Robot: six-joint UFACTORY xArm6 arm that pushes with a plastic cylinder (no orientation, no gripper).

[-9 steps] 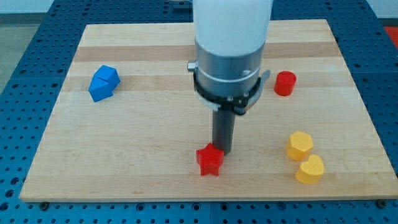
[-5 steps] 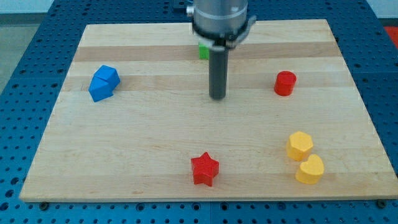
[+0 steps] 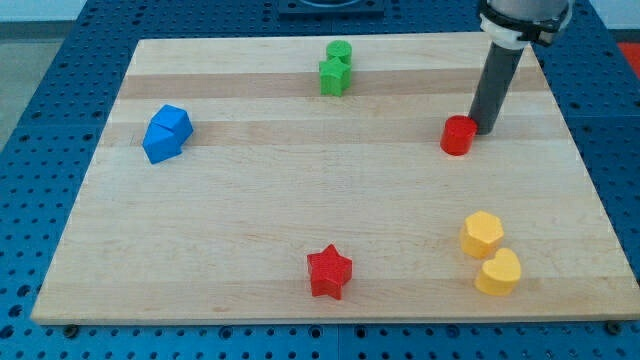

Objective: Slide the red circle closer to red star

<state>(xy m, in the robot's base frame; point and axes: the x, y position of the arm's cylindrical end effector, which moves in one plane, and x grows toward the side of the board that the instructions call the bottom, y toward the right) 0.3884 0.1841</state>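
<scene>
my tip [image 3: 485, 131] rests just right of the red circle [image 3: 458, 135], apparently touching; the red star [image 3: 329, 272] lies well apart, near the counter's [image 3: 250, 210] bottom edge.

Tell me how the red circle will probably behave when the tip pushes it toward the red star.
The red circle looks short and flat-based, so it should slide rather than tip. Its round side may slip off my tip, which sits at its upper right. The wooden board looks smooth, favouring easy sliding.

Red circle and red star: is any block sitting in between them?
No. In the camera view, only bare wood lies between the red circle and the red star. My tip sits at the circle's upper right.
</scene>
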